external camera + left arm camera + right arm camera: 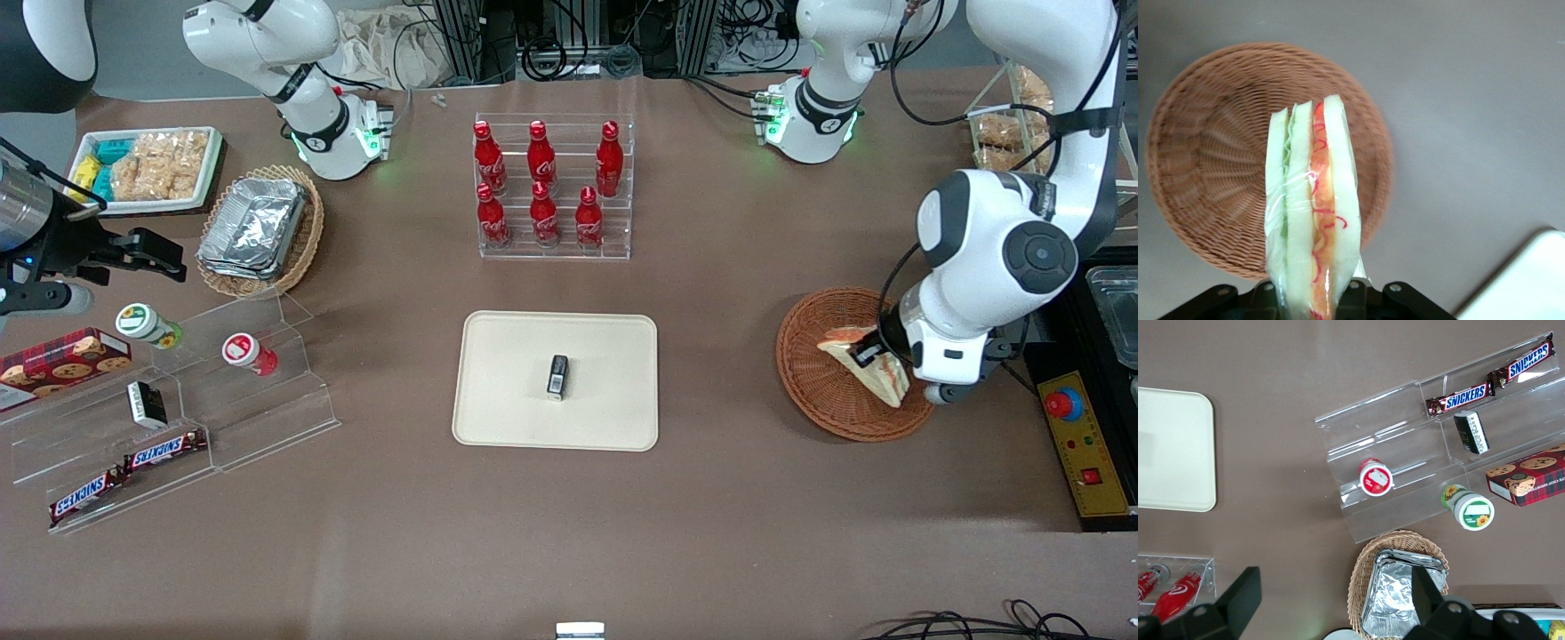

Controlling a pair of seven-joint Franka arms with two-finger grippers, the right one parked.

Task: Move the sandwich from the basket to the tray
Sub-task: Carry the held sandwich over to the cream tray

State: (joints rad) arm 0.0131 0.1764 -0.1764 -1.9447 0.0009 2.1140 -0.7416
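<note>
The sandwich (880,372), a clear-wrapped wedge of white bread with red-orange and green filling, hangs lifted over the round reddish-brown basket (822,404). My gripper (867,351) is shut on it, and the wedge is pinched between the black fingers (1358,295). In the left wrist view the sandwich (1313,200) stands edge-on from the gripper (1313,297), with the basket (1205,167) below it showing nothing inside. A corner of the tray (1531,287) shows there too. The cream tray (507,382) lies mid-table, toward the parked arm from the basket.
A small black packet (557,377) lies on the tray. A clear rack of red bottles (551,187) stands farther from the front camera. A yellow control box with a red button (1076,444) sits beside the basket. Snack shelves (169,418) and a foil-pan basket (258,229) lie toward the parked arm's end.
</note>
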